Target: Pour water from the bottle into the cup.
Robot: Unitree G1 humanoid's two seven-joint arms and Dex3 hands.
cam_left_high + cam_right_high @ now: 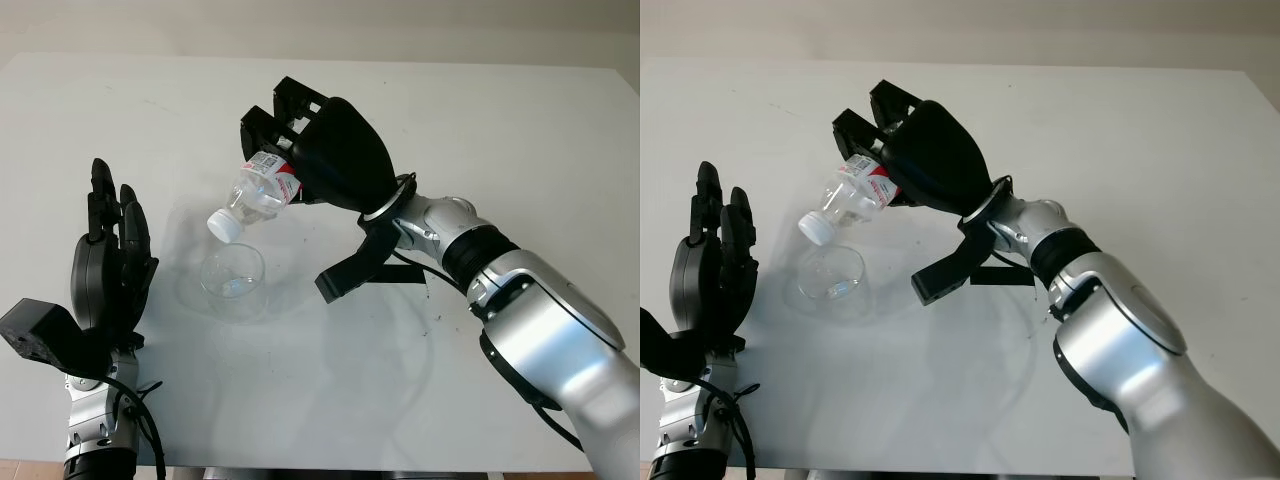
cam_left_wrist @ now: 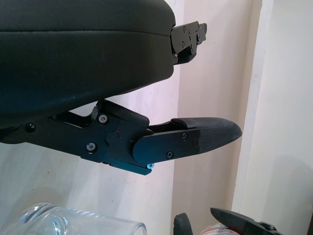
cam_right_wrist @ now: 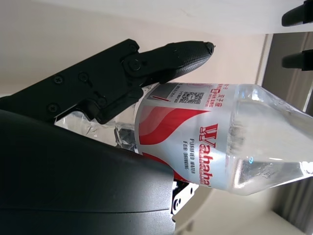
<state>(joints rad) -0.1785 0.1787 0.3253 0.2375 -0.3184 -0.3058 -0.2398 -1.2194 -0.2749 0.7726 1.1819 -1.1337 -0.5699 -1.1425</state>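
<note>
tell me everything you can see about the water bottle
The water bottle is clear plastic with a red and white label and a white cap still on. The right robot hand grips its body, holding it in the air, tilted with the capped neck pointing down toward the clear cup on the white table. The cap sits just above the cup's rim.

I see a clear bottle [image 1: 258, 190] with a red-and-white label and white cap, and a clear cup [image 1: 233, 281]. My hands are black, the table [image 1: 500, 130] white.
</note>
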